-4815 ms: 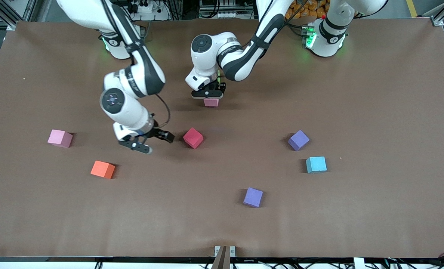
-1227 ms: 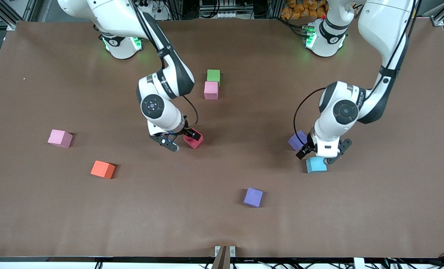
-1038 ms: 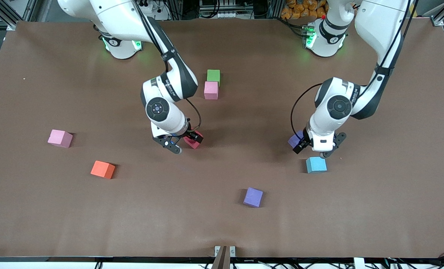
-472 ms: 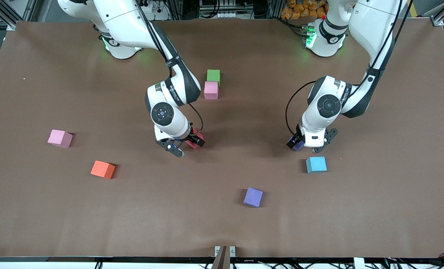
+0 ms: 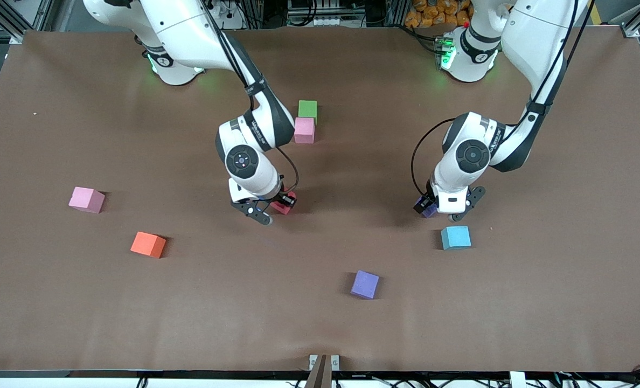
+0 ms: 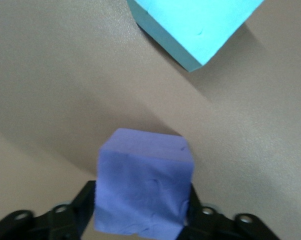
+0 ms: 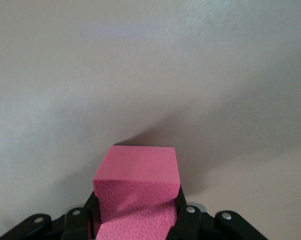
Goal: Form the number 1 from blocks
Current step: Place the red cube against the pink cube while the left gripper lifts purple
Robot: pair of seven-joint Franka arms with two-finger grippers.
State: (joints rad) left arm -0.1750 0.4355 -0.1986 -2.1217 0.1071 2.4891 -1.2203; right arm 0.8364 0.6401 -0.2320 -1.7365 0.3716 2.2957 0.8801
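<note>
My right gripper point(image 5: 277, 209) is shut on a red block point(image 5: 284, 204) down at the table near its middle; in the right wrist view the red block point(image 7: 135, 190) is creased between the pads. My left gripper point(image 5: 437, 211) is closing on a purple block point(image 5: 425, 208), which fills the gap between the fingers in the left wrist view point(image 6: 143, 185). A cyan block point(image 5: 456, 237) sits just nearer the front camera than that purple one and shows again in the left wrist view point(image 6: 195, 25). A green block point(image 5: 307, 109) and a pink block point(image 5: 304, 130) touch in a short column toward the robots' bases.
A second pink block point(image 5: 86, 199) and an orange block point(image 5: 148, 244) lie toward the right arm's end of the table. A second purple block point(image 5: 364, 284) sits alone nearer the front camera. The brown table point(image 5: 541, 302) is bare elsewhere.
The right gripper slid onto the red block and closed on it. The left gripper moved from over the pink block by the green one to the purple block and began closing on it.
</note>
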